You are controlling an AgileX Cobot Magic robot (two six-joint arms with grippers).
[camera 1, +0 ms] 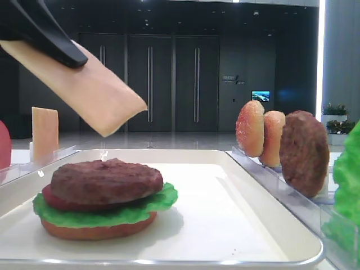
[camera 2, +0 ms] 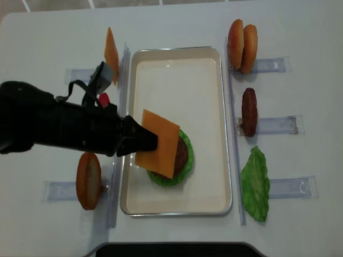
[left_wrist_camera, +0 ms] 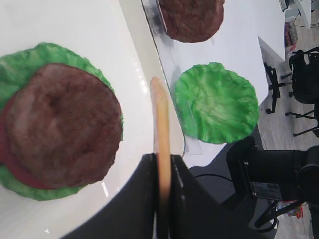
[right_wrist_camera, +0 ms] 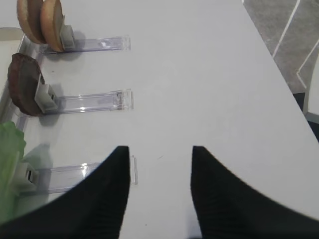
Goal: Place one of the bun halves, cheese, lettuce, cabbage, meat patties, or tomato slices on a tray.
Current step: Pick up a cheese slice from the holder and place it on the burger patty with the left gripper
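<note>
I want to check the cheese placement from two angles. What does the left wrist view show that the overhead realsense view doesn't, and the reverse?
Only the left wrist view shows the cheese edge-on, pinched in the shut left gripper. Only the overhead view shows the whole tray, the bun halves in their rack, a second cheese slice and a lone bun half. Both show the cheese above the stacked meat patty, the spare lettuce and a racked patty.
</note>
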